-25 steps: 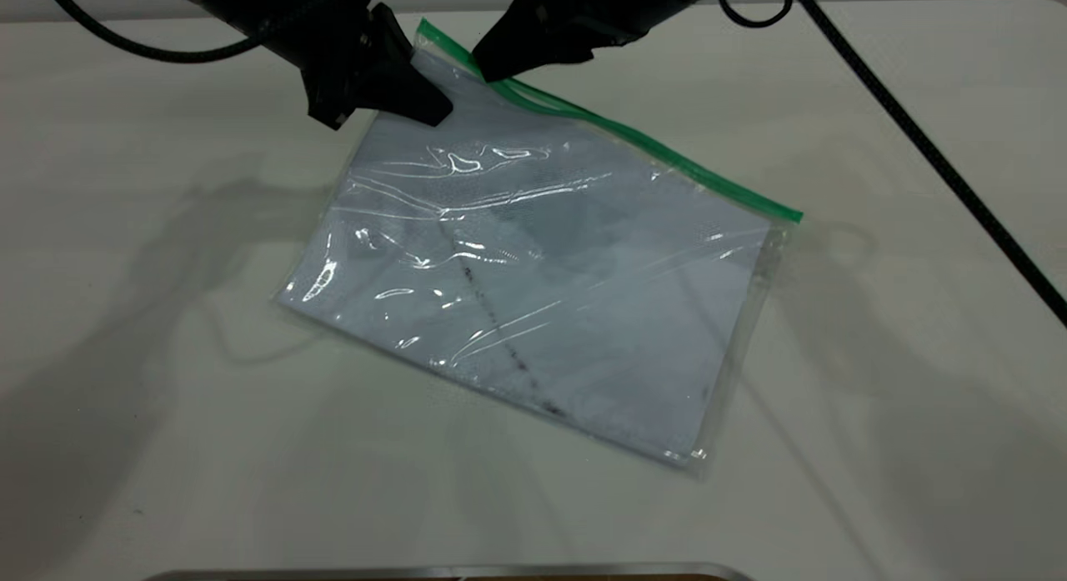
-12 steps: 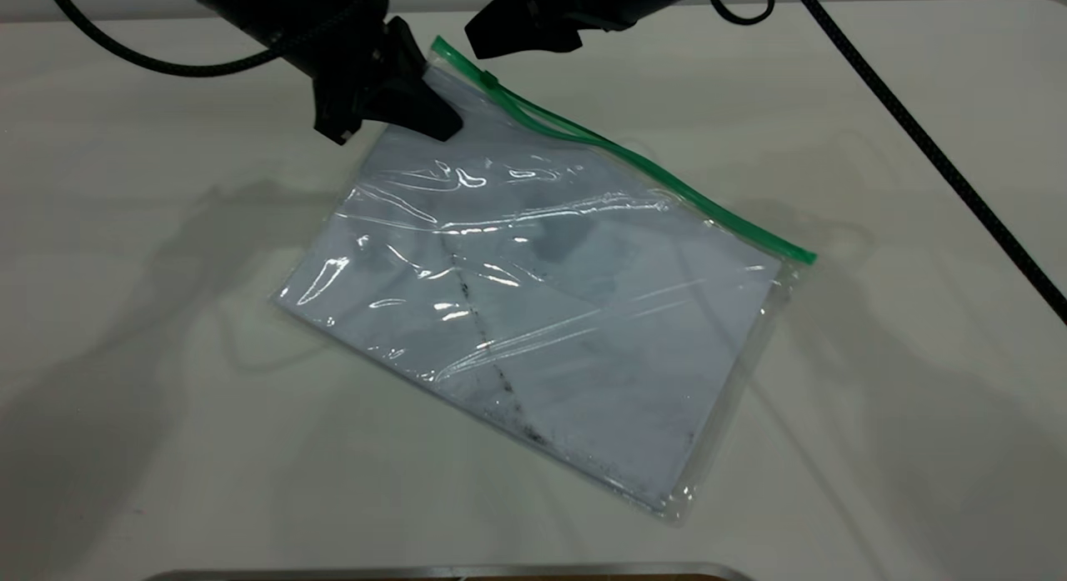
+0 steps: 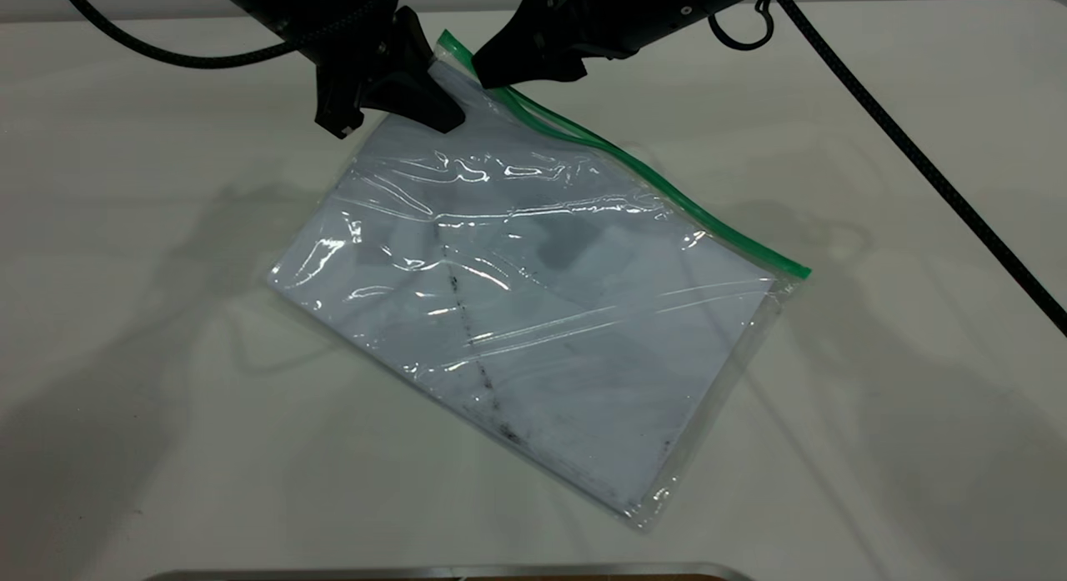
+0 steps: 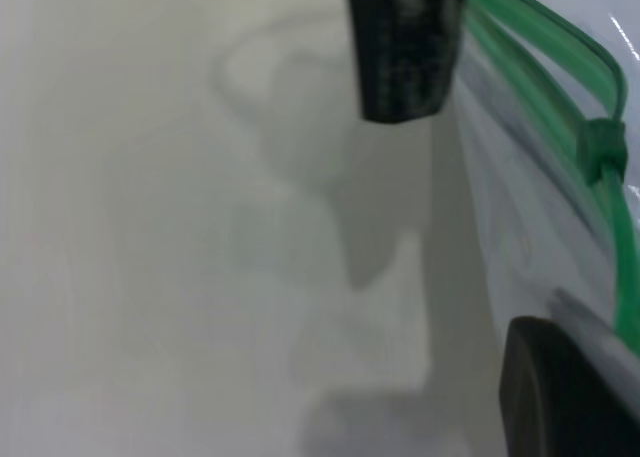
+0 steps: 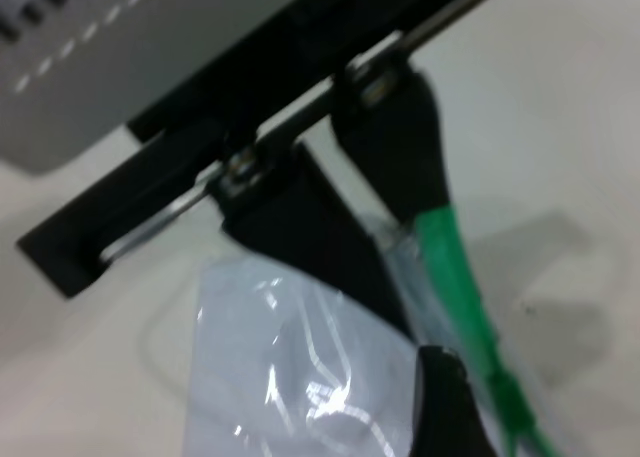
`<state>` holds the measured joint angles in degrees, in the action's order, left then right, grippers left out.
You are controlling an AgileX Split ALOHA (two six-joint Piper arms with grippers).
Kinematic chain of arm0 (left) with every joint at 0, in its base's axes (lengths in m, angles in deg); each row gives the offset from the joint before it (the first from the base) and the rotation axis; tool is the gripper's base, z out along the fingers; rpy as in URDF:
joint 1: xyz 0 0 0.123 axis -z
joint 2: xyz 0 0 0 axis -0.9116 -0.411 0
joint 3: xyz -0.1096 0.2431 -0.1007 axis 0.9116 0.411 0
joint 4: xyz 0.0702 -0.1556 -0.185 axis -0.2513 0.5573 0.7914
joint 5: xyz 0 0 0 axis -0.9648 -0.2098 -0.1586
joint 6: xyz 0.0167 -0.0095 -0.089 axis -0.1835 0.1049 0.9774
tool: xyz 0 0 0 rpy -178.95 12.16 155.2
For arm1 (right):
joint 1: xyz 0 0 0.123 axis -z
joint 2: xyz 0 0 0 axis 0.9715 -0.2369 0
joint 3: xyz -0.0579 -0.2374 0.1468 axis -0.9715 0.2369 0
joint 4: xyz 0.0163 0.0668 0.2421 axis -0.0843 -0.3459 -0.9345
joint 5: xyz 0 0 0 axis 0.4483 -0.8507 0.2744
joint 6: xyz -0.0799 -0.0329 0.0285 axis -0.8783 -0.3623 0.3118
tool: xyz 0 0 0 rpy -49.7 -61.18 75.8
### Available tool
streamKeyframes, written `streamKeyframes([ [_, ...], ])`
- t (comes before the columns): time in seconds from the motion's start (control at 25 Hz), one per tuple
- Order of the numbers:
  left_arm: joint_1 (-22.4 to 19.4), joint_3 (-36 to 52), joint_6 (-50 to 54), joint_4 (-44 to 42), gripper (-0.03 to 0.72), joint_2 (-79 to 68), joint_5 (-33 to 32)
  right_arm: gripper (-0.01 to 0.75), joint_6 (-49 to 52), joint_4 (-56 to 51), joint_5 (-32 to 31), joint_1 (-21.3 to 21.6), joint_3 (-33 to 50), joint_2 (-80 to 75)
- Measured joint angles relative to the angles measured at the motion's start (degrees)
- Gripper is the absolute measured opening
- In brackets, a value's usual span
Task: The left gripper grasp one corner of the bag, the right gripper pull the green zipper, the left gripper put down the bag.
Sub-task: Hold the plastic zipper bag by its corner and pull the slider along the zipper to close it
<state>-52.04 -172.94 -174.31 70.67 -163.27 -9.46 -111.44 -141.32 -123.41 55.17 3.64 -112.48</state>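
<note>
The bag (image 3: 542, 298) lies slanted on the white table, clear with a dark smudge line. Its far left corner is lifted. My left gripper (image 3: 440, 106) is shut on that corner; it also shows in the right wrist view (image 5: 375, 227). The green strip (image 3: 667, 189) runs along the bag's far edge. My right gripper (image 3: 493, 71) sits over the strip's far left end, right next to the left gripper. The green zipper slider (image 5: 510, 392) shows just beside my right gripper (image 5: 455, 417), and also in the left wrist view (image 4: 603, 149). In the exterior view the right gripper hides it.
The right arm's thick black cable (image 3: 917, 156) runs across the table's right side. A metal edge (image 3: 450, 571) lies along the near border. Bare white table (image 3: 150, 356) surrounds the bag.
My right gripper lifted off the green strip, baring the slider, then came back down over the strip's end. The bag's near corner swung left and nearer. The left gripper kept hold of its corner.
</note>
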Motion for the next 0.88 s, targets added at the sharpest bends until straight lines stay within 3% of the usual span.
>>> streamKeyframes([
  [0.68,0.0,0.0,0.0,-1.1,0.053,0.0,1.2,0.505,-1.1,-3.9,-2.1,0.2,0.0,-2.4],
  [0.88,0.0,0.0,0.0,-1.1,0.053,0.0,1.2,0.453,-1.6,-5.6,-2.6,0.2,0.0,-2.4],
])
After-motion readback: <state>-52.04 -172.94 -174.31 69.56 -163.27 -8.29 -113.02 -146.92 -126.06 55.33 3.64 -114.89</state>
